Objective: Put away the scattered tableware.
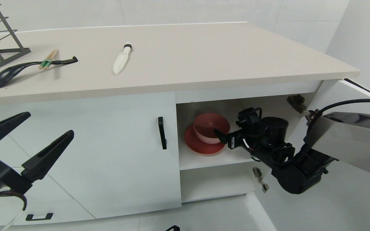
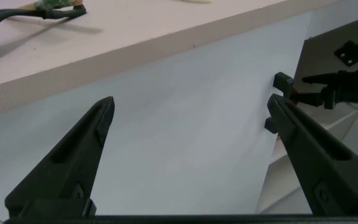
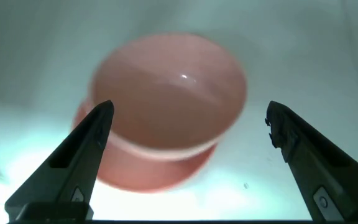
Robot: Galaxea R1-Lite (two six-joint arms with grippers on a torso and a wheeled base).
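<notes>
Currently the right gripper [image 1: 220, 134] [image 3: 189, 109] is spread and empty inside the open cupboard, close to the red round plastic bowl [image 1: 209, 125] [image 3: 166, 93], which is nested on a flat red plate [image 1: 201, 147] on the shelf [image 1: 204, 162].

Judgement: bowl stowed; next, back out clear of the door hinge [image 1: 295, 101].

The left gripper [image 1: 49, 123] [image 2: 191, 102] is open.

Black ladle [image 1: 14, 70], wooden chopsticks [image 1: 48, 59] and white sheathed knife [image 1: 121, 59] lie on the beige countertop [image 1: 204, 54], not yet stowed.

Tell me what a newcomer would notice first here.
The red bowl sitting on a red plate in the open cabinet, with the right gripper open just in front of it. Up on the counter, a black spoon, chopsticks and a white knife lie scattered toward the robot's left.
</notes>
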